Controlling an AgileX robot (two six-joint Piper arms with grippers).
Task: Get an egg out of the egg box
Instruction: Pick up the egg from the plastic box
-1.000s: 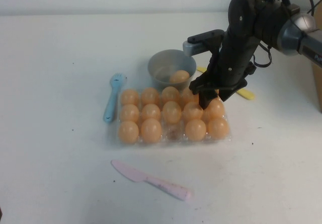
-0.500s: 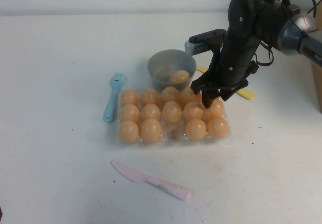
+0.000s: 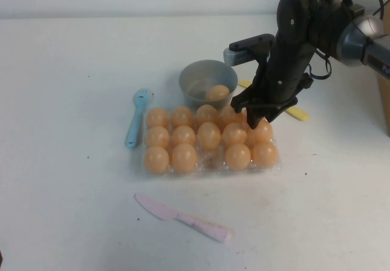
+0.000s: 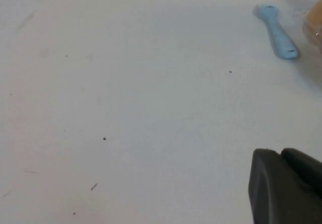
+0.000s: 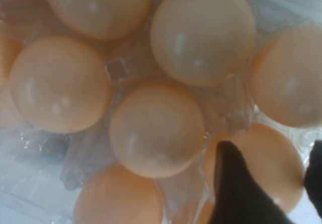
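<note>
White worktop carries the clear egg box at centre, with a grey bowl just behind it. Right gripper reaches down over the box's right end, fingers partly open on either side of the egg, which sits in its cup; whether they press it I cannot tell. Left gripper hangs over bare worktop, shut and empty
</note>
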